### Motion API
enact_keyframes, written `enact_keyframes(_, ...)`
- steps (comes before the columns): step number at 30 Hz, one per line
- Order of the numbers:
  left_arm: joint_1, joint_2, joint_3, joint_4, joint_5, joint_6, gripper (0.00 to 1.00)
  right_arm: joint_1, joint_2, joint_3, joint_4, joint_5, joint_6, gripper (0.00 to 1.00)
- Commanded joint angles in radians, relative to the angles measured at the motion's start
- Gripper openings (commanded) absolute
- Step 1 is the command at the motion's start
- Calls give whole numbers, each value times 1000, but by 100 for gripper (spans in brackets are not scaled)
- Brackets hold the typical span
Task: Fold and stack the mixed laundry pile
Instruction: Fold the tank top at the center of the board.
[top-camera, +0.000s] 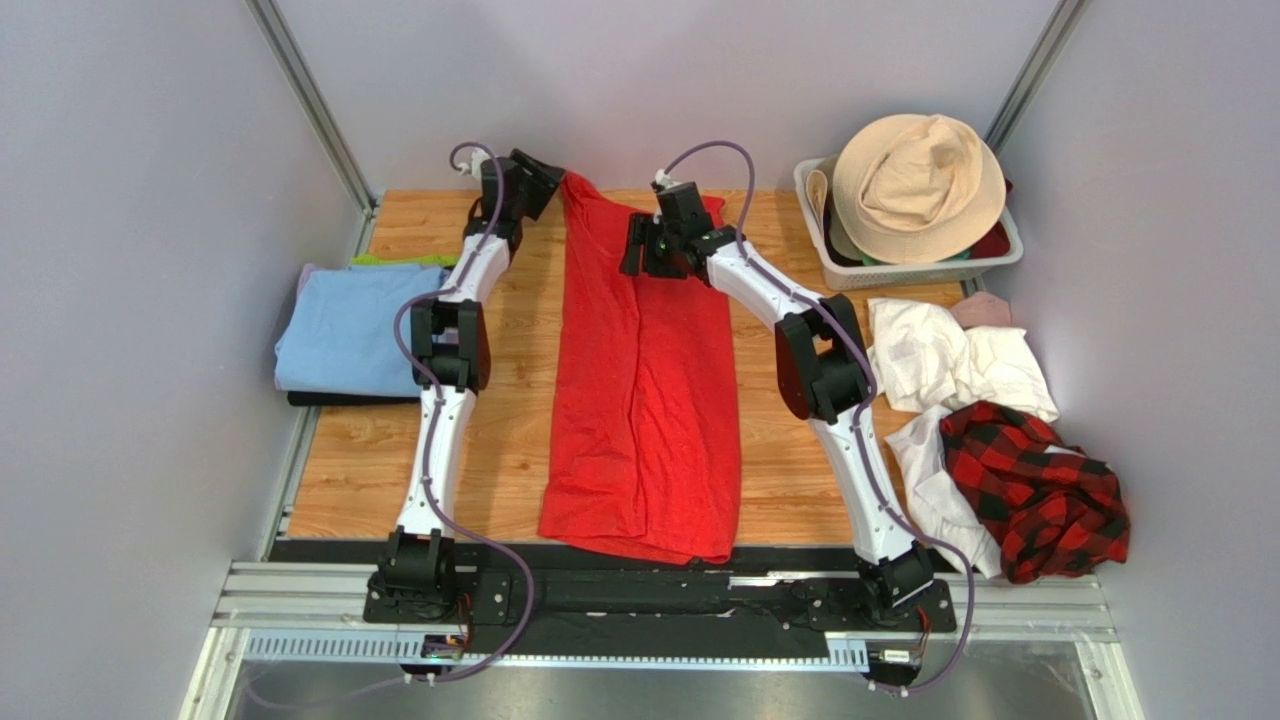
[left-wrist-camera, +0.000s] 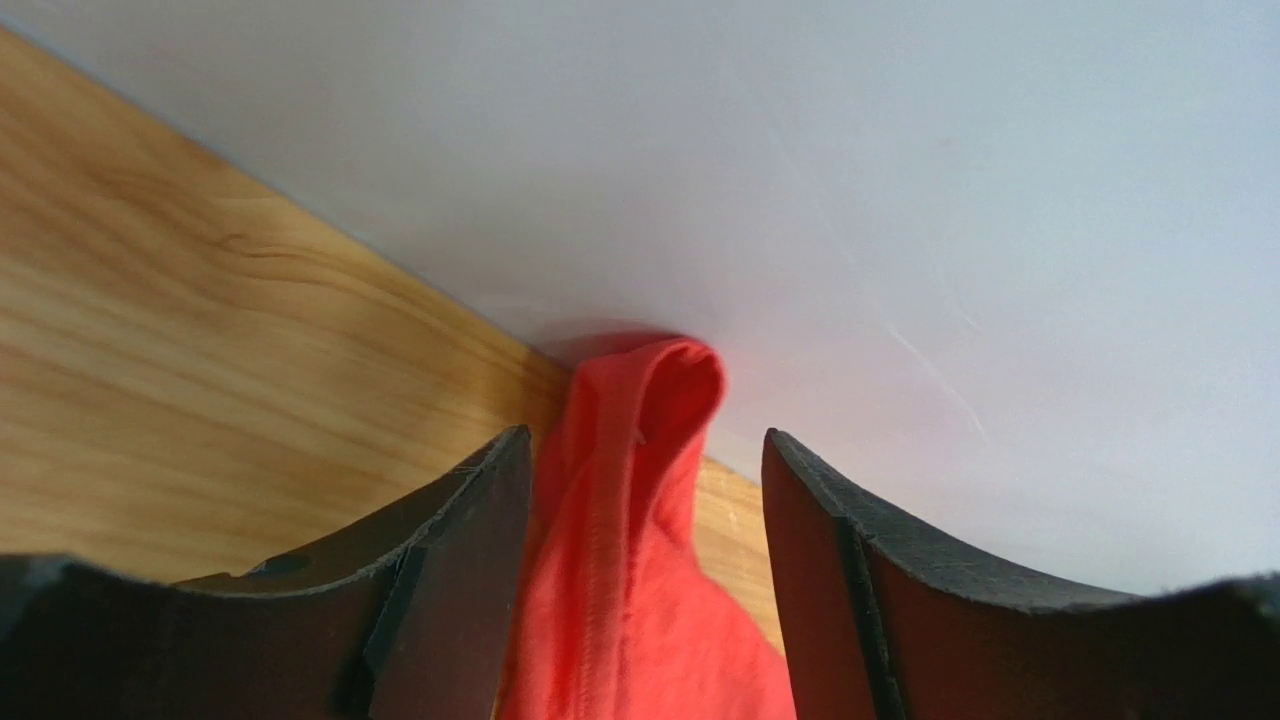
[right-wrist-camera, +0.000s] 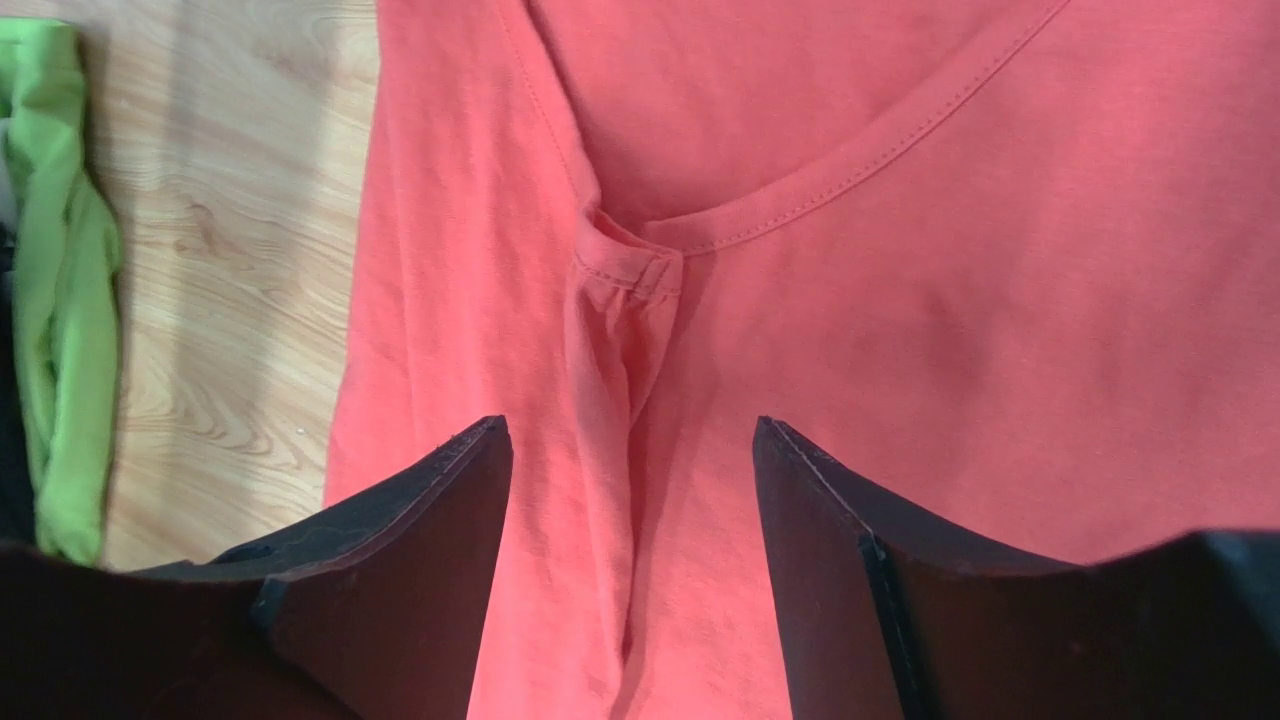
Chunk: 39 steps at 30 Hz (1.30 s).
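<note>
The bright red T-shirt (top-camera: 639, 375) lies folded lengthwise down the middle of the table. My left gripper (top-camera: 538, 177) is at its far left corner, by the back wall. In the left wrist view a raised red fold (left-wrist-camera: 639, 495) stands between the open jaws, against the left finger (left-wrist-camera: 451, 570) and apart from the right one. My right gripper (top-camera: 649, 248) hovers open over the shirt's far end, its jaws either side of a crease below the neckline (right-wrist-camera: 646, 263). The rest of the pile sits at the right: white cloths (top-camera: 962, 360), a red-and-black plaid shirt (top-camera: 1037, 488) and a small pink piece (top-camera: 984, 308).
A white slatted basket (top-camera: 842, 270) with a beige hat (top-camera: 917, 180) stands at the back right. At the left lies a stack of a light blue cloth (top-camera: 353, 330) on a black one (top-camera: 346, 398), with a green cloth (top-camera: 398, 260) behind it, also seen as green cloth (right-wrist-camera: 60, 285).
</note>
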Motion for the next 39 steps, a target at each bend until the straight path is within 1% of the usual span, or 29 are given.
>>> enact_keyframes(1,-44,38,68,74,-51,-35,64,18,14,41,1,65,-46,64)
enact_keyframes(3,-51,41,67,82,-59,-46,59,21,18,36,6,63,-44,63)
enact_keyframes(5,-54,42,67,76,-66,-49,57,21,15,29,16,62,-41,63)
enact_keyframes(8,-57,48,67,65,-76,-45,59,21,8,13,27,65,-37,63)
enact_keyframes(9,-57,49,65,68,-76,-49,57,20,5,9,27,65,-37,62)
enact_keyframes(10,-57,52,68,71,-76,-49,36,21,4,6,29,63,-35,61)
enact_keyframes(11,-57,54,67,74,-79,-46,22,21,1,-1,35,63,-34,60)
enact_keyframes(13,-60,42,67,79,-83,-22,0,23,-2,-13,41,65,-32,59)
enact_keyframes(17,-71,6,65,77,-112,75,0,23,7,-5,32,71,-31,55)
enact_keyframes(18,-79,-1,65,82,-112,122,0,21,10,-2,33,78,-29,50)
enact_keyframes(20,-88,-17,65,91,-151,170,0,21,18,9,32,91,-24,44)
enact_keyframes(21,-99,-21,65,96,-157,219,0,20,18,12,32,92,-21,41)
enact_keyframes(23,-110,-31,65,117,-166,260,0,18,28,18,42,79,-2,39)
enact_keyframes(25,-126,-29,67,136,-166,305,0,9,36,21,59,36,14,40)
enact_keyframes(26,-131,-31,70,146,-166,317,0,6,44,27,62,23,20,44)
enact_keyframes(29,-149,-29,71,150,-171,356,0,1,45,29,85,-23,31,52)
enact_keyframes(31,-154,-28,71,151,-169,370,0,0,48,25,108,-47,34,55)
enact_keyframes(33,-159,-26,71,150,-168,388,0,-3,65,48,112,-52,35,55)
enact_keyframes(36,-165,-31,70,142,-168,429,0,-16,84,76,99,-78,49,53)
enact_keyframes(39,-171,-38,65,140,-183,474,0,-22,67,47,139,-99,61,54)
